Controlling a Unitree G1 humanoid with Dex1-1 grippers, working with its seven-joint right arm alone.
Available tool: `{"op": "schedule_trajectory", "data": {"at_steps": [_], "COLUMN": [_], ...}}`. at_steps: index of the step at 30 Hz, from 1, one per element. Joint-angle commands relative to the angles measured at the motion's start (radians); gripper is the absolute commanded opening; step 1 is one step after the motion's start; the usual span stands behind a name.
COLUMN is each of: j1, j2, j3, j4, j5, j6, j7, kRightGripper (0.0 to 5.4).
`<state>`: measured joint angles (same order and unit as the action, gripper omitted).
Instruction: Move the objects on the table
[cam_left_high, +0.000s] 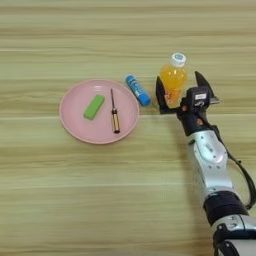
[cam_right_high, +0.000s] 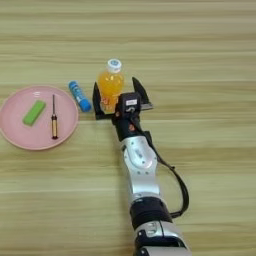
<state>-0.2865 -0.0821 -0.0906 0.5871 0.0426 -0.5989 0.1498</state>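
Note:
A small orange-drink bottle (cam_left_high: 173, 76) with a white cap stands upright right of centre. My right gripper (cam_left_high: 178, 80) is open, with one black finger on each side of the bottle's lower body; a gap shows at the right finger. To the left lies a wide pink plate (cam_left_high: 75, 102). On the plate rest a green block (cam_left_high: 94, 107) and, just right of it, a thin screwdriver (cam_left_high: 114, 112) with a yellow-black handle.
A blue tube (cam_left_high: 138, 90) lies slanted on the wooden table (cam_left_high: 75, 190) between the plate's right rim and the gripper's left finger. My silver forearm (cam_left_high: 212, 165) runs from the bottom right up to the bottle.

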Motion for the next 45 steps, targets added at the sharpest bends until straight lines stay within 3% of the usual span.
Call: {"op": "schedule_trajectory", "data": {"at_steps": [1,10,17,23,35,45], "j1": [-0.074,-0.085,-0.181,-0.210,-0.244,-0.195], "j2": [-0.016,-0.022,-0.026,-0.032,-0.050,-0.047], "j3": [-0.003,-0.004,0.009,0.007,0.005,0.026], "j4": [-0.033,-0.029,0.042,0.090,0.150,-0.017], "j5": [0.006,0.009,-0.013,-0.012,-0.016,-0.021], "j6": [-0.017,-0.014,0.028,0.042,0.084,0.003], "j7": [0.001,0.014,0.018,0.023,0.029,0.047], "kRightGripper": [5.38,5.38,4.43,3.57,3.47,3.47]}}
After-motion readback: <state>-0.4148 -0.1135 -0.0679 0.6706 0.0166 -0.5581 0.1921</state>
